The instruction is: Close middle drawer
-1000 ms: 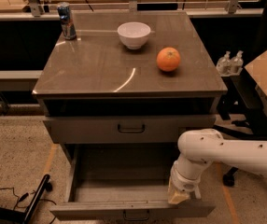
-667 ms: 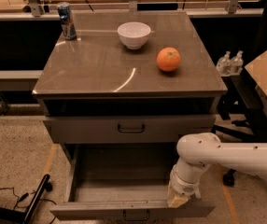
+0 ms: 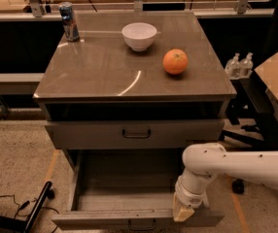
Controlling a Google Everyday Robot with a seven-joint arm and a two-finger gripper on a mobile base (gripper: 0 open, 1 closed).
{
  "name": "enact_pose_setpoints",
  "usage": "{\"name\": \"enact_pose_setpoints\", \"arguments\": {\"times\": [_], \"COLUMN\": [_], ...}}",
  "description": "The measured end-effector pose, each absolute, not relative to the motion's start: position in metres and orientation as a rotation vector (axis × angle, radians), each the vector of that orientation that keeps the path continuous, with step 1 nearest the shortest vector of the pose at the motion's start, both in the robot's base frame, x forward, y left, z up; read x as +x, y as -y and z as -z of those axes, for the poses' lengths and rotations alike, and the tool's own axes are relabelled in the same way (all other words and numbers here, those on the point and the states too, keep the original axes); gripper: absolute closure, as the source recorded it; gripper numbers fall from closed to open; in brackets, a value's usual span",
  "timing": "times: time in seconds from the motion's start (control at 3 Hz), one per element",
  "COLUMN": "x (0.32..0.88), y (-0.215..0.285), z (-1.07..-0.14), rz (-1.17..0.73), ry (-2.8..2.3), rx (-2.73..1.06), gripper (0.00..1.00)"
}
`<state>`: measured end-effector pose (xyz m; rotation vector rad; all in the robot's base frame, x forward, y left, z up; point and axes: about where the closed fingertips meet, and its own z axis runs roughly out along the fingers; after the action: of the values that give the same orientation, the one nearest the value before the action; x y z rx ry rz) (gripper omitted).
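Grey cabinet point(image 3: 105, 67) has its middle drawer point(image 3: 100, 219) open. At its front-right edge sits the gripper point(image 3: 182, 211); I cannot tell its hold. Off-centre pushing might jam it.

The robot's arm point(image 3: 255, 168) is a smooth white tube dotted with small dark screws; a rounded white elbow point(image 3: 202, 158) leads into a ringed white wrist point(image 3: 190, 191); the pale tan gripper point(image 3: 182, 211) sits at the middle drawer's point(image 3: 105, 220) front panel, right of the handle.
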<state>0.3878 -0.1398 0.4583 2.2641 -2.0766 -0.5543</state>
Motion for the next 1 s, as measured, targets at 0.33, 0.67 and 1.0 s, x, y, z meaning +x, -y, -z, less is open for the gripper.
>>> {"name": "enact_pose_setpoints", "arguments": {"times": [0.33,0.67,1.0], "x": [0.388,0.379,0.373], "y": [0.14,0.144,0.147], "z": [-0.462,-0.465,-0.48], "rz": [0.554,0.553,0.548], "ry": [2.076,2.049,2.055], "rx": [2.264,2.287,2.317], "gripper": [1.0,1.0,1.0]}}
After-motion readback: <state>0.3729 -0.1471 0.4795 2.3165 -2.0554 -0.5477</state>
